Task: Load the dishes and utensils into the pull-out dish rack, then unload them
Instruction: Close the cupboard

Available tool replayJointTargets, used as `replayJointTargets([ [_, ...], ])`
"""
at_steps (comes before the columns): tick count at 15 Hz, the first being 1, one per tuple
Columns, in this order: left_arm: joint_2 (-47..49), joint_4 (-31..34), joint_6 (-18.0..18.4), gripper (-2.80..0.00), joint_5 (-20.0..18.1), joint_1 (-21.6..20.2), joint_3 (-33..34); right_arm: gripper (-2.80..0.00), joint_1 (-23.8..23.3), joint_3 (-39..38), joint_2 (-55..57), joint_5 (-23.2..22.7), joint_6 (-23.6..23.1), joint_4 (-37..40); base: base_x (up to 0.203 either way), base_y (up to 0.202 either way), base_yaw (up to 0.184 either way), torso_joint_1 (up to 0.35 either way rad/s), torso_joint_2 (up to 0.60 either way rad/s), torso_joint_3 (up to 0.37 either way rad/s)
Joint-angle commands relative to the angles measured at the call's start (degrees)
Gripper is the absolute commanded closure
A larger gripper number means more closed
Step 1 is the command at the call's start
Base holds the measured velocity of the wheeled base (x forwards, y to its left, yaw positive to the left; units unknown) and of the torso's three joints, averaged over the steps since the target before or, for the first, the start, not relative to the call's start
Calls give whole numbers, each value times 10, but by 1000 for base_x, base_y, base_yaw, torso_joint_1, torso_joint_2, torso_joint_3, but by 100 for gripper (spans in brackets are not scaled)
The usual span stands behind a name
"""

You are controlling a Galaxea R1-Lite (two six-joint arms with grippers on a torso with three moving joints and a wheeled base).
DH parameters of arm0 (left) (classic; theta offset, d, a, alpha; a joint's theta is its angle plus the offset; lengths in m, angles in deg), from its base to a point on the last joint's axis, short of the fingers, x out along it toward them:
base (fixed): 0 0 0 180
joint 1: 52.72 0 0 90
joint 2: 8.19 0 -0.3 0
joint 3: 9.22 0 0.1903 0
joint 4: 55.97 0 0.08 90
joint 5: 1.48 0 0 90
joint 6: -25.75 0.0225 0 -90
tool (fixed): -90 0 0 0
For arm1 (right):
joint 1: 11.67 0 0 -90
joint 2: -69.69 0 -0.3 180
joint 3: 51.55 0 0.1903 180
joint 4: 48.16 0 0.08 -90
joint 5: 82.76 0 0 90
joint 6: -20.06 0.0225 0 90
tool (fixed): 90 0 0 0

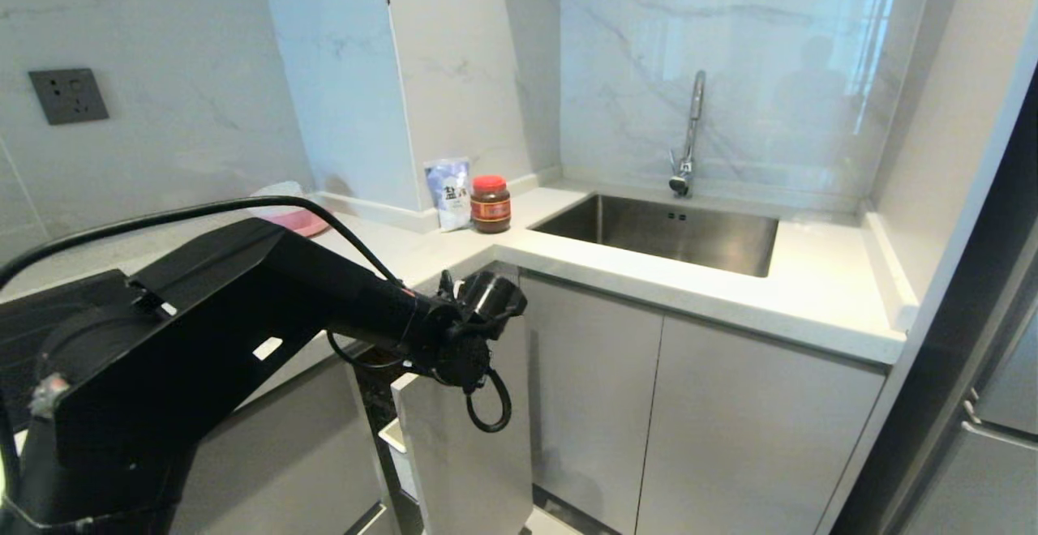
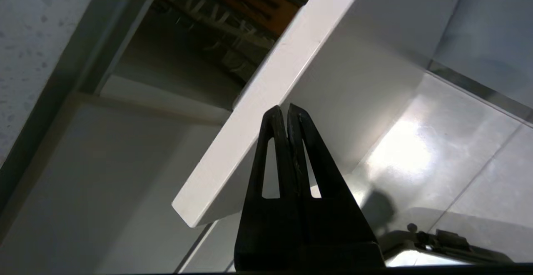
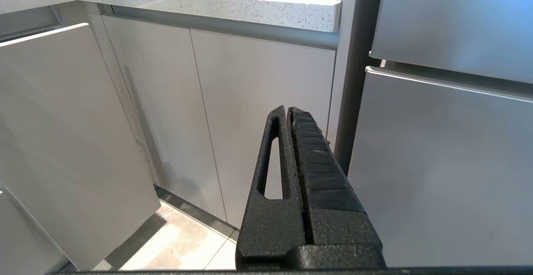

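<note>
The pull-out dish rack stands partly drawn out of the cabinet under the counter, its flat grey front panel [image 1: 462, 454] below my left wrist [image 1: 466, 348]. In the left wrist view my left gripper [image 2: 287, 109] is shut and empty, its tips against the panel's top edge [image 2: 266, 83]. Behind the panel, chrome wires [image 2: 220, 29] and an orange-brown wooden strip [image 2: 254, 0] show in the dark opening. My right gripper [image 3: 288, 110] is shut and empty, parked low in front of the cabinet doors. The dishes and utensils are out of view.
A steel sink [image 1: 665, 231] with a tap [image 1: 689, 134] is set in the white counter. A red-lidded jar [image 1: 491, 203] and a blue packet [image 1: 448, 192] stand in the corner, a pink plate [image 1: 296, 219] behind my arm. A fridge [image 3: 449, 141] flanks the grey cabinet doors [image 1: 689, 421].
</note>
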Motion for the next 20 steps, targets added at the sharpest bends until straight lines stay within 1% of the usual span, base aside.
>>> replayJointTargets([
  [1, 18, 1, -1, 0, 7, -17, -14, 0, 0, -1, -2, 0, 0, 0, 0, 0, 0, 0, 0, 0],
  [5, 30, 0, -1, 0, 28, -39, -33, 0, 0, -1, -2, 0, 0, 0, 0, 0, 0, 0, 0, 0],
  [6, 36, 0, -1, 0, 43, -46, -39, 0, 0, -1, -2, 0, 0, 0, 0, 0, 0, 0, 0, 0],
  [8, 42, 0, -1, 0, 51, -52, -46, 0, 0, -1, -2, 0, 0, 0, 0, 0, 0, 0, 0, 0],
  [14, 66, 1, -1, 0, 52, -70, -68, 0, 0, -1, -2, 0, 0, 0, 0, 0, 0, 0, 0, 0],
  [20, 81, 1, -1, 0, 53, -98, -92, 0, 0, -1, -2, 0, 0, 0, 0, 0, 0, 0, 0, 0],
])
